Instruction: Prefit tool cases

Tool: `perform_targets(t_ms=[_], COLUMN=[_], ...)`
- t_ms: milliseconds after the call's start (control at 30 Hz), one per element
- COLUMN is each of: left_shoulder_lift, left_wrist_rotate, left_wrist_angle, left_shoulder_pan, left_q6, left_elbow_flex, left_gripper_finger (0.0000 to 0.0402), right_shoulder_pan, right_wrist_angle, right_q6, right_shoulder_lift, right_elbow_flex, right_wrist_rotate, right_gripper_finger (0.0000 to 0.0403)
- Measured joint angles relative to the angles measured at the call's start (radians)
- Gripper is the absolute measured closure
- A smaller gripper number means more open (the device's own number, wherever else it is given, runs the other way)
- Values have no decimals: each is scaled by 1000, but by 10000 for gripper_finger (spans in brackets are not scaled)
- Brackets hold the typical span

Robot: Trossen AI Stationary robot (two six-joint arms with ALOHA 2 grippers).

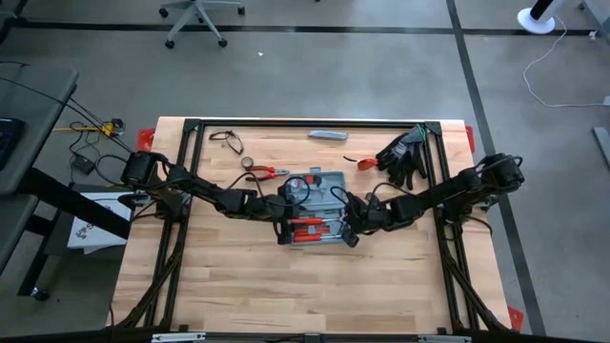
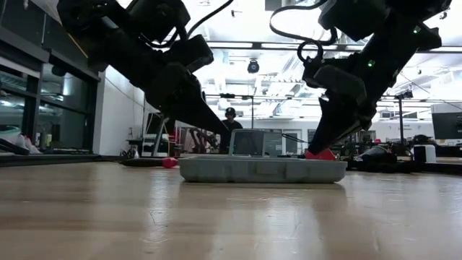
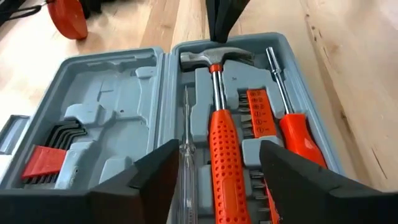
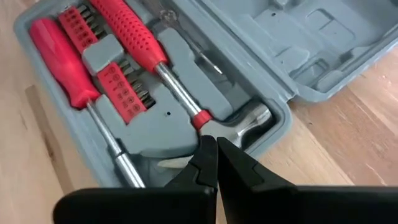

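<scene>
Case (image 1: 313, 208): mid-table, lying open between both arms.
Left gripper (image 3: 214, 180): fingers spread wide over the hammer (image 3: 217, 124) handle, gripping nothing.
Right gripper (image 4: 216, 163): pinched shut, empty, tip at the hammer head.
Handling: probably stiff moulded shell, weighty with tools; best taken by rim or lid edge.
Look: blue-grey, moulded slots, red-handled screwdriver (image 3: 297, 127), bit rack (image 3: 258, 112).

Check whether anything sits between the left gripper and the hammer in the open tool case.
Nothing visible does. The left gripper is open directly over the hammer's orange handle in the tool case, with only air between. The right gripper, shut, sits at the hammer head end, clear of the handle.
</scene>
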Motion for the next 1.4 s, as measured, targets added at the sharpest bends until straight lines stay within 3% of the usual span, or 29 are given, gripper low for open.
perform_targets(t_ms=[333, 533, 800, 1000, 1100, 1267, 1400], left_shoulder_lift=[0, 0, 0, 15, 47, 144, 207], left_wrist_rotate=[39, 109, -138, -151, -168, -330, -380], left_wrist_angle=[-12, -174, -403, -435, -426, -329, -262], left_shoulder_pan=[0, 0, -20, -30, -30, -43, -50], left_q6=[7, 27, 140, 276, 295, 317, 358], left_elbow_flex=[0, 12, 87, 88, 92, 93, 98], left_gripper_finger=[172, 172, 172, 172, 172, 172, 176], right_shoulder_pan=[-29, -29, -29, -28, -28, -25, -14], right_wrist_angle=[117, 129, 164, 165, 165, 165, 149], right_q6=[-18, -21, -30, -30, -30, -44, -48], right_shoulder_lift=[141, 143, 147, 147, 147, 147, 145], right_elbow_flex=[8, 6, 3, 3, 3, 2, 0], right_wrist_rotate=[-48, -53, -69, -70, -69, -72, -61], right_gripper_finger=[403, 403, 403, 403, 403, 403, 403])
